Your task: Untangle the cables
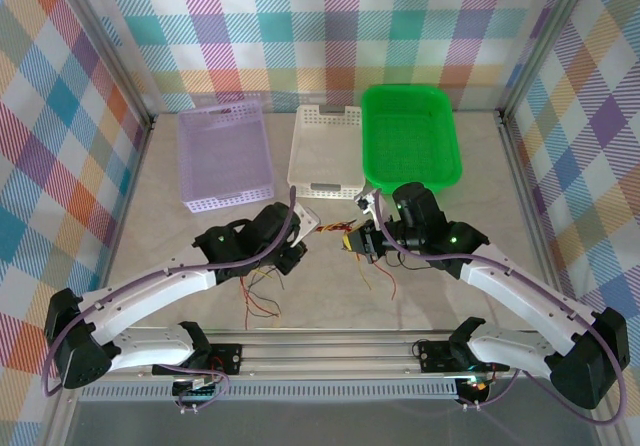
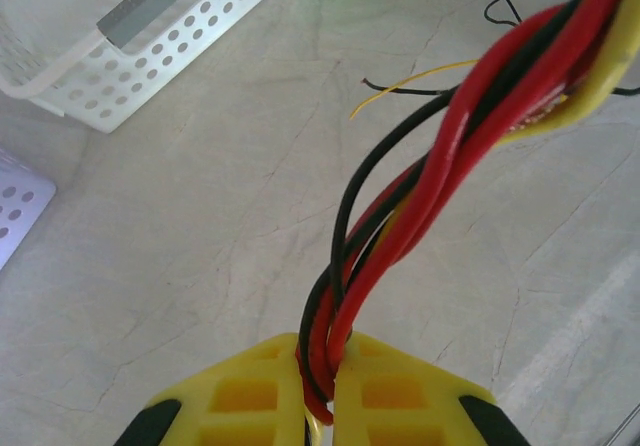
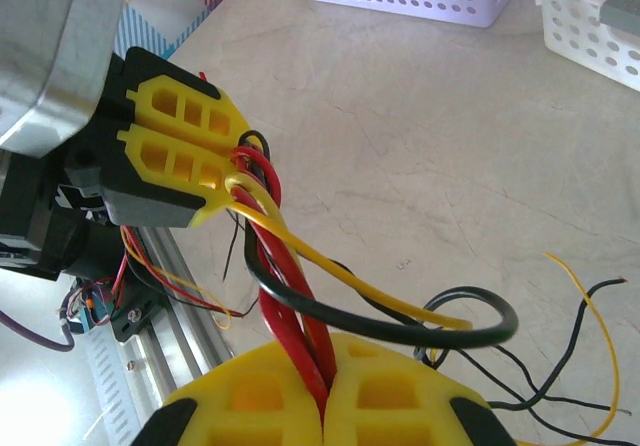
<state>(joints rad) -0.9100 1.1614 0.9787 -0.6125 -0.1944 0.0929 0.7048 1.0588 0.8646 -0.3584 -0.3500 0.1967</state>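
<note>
Between the two claws the cables (image 1: 327, 237) stretch as one twisted bundle of red, black and yellow, lifted off the table (image 1: 450, 301). Left claw (image 2: 320, 371) is clamped on one end of the bundle, strands pinched between its yellow fingers (image 2: 250, 396). Right claw (image 3: 325, 384) is clamped on the red strands at the other end. Loose tails hang in the air near both claws. Lilac basket (image 1: 225, 156), white basket (image 1: 325, 151) and green basket (image 1: 410, 136) sit beyond the claws.

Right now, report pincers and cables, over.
Left pincer shut on cables. Right pincer shut on same bundle, strands twisted between them. Loose ends hang in air. White basket beyond, apart.
</note>
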